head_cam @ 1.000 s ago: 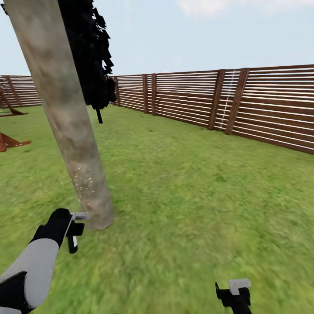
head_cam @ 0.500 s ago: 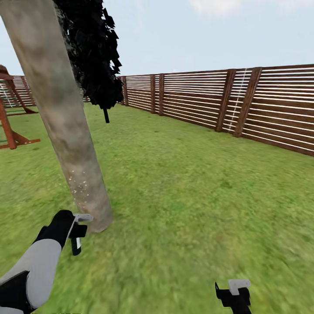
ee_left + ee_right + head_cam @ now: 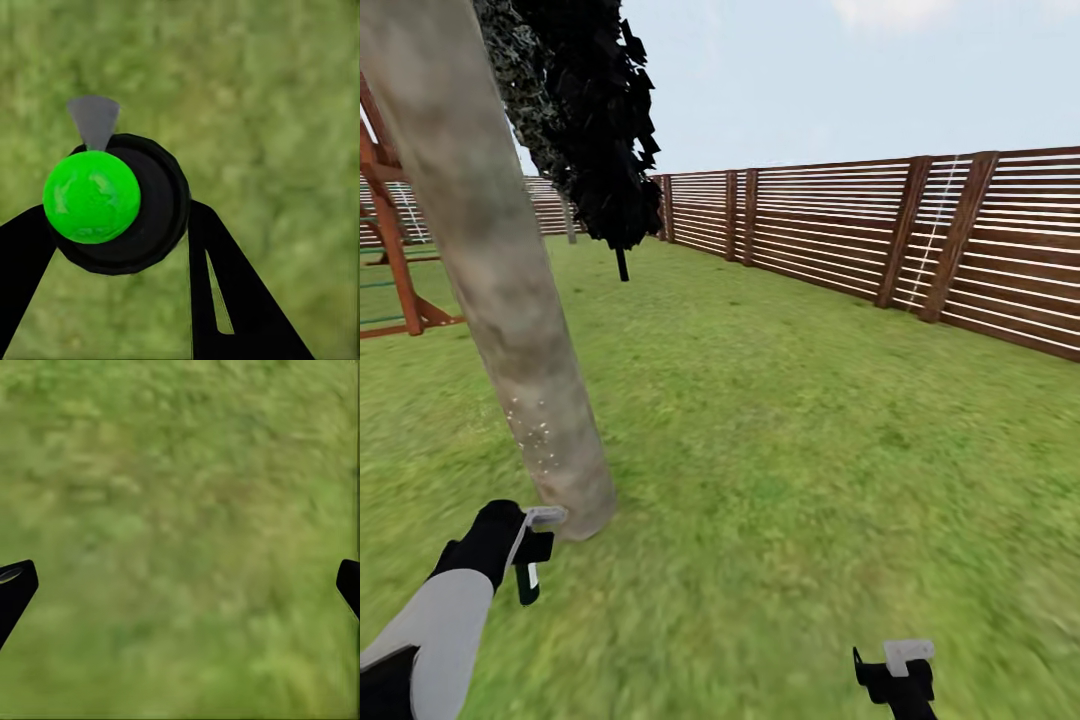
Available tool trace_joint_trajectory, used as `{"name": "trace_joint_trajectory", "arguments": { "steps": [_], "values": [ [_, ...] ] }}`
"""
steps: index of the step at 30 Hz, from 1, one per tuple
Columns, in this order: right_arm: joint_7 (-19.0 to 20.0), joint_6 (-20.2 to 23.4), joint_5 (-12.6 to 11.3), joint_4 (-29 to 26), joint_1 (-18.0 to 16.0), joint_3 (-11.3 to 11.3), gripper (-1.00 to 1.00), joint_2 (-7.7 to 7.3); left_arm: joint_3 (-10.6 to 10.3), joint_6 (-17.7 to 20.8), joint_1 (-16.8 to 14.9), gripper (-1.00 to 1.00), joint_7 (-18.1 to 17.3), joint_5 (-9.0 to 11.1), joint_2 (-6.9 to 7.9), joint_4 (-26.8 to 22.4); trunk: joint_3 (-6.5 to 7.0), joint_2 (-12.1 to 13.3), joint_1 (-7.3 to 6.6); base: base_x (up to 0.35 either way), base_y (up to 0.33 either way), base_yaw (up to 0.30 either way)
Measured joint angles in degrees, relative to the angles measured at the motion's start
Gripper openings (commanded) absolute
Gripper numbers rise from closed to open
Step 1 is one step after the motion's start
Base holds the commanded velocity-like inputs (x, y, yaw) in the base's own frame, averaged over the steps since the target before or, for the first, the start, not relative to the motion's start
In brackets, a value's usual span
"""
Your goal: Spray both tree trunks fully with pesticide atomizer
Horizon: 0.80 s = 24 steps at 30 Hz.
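A thick mottled grey-brown tree trunk (image 3: 500, 280) leans up the left of the head view, with white specks (image 3: 532, 432) low on its bark. My left gripper (image 3: 528, 560) hangs just in front of the trunk's base, on its left side. In the left wrist view my left gripper (image 3: 120, 214) is shut on the pesticide atomizer (image 3: 94, 199), a black round body with a bright green cap and a grey nozzle (image 3: 94, 120), over grass. My right gripper (image 3: 900, 682) sits low at the right, and its wrist view shows my right gripper (image 3: 184, 585) open with nothing but lawn between the fingers.
A dark column-shaped tree (image 3: 600, 130) stands behind the trunk. A brown slatted wooden fence (image 3: 920, 240) runs along the back and right. A red-brown wooden frame (image 3: 395, 260) stands at the far left. Open green lawn (image 3: 800, 430) spreads to the right of the trunk.
The camera has turned left, so the fence and dark tree sit further right and more of the wooden frame has come into view. My left gripper still holds the atomizer by the trunk's base.
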Motion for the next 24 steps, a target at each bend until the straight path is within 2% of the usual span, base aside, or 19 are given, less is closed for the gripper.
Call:
{"name": "trace_joint_trajectory", "arguments": {
  "steps": [5,21,24],
  "values": [
    [0.0,0.0,0.0,0.0,0.0,0.0,1.0,0.02,0.2,0.0,0.0,-1.0,0.2,0.3,0.06,-0.2,0.0,0.0,0.02,0.085,-0.264,0.068],
    [0.0,0.0,0.0,0.0,0.0,0.0,1.0,0.02,0.1,0.1,0.0,-1.0,2.6,0.3,-0.26,-1.8,0.0,0.0,0.02,0.022,-0.278,0.253],
    [0.0,0.0,0.0,0.0,0.0,0.0,1.0,-0.01,0.1,0.1,0.0,-1.0,2.6,0.5,-1.3,-1.9,0.0,0.0,0.01,0.144,-0.288,0.018]
  ]
}}
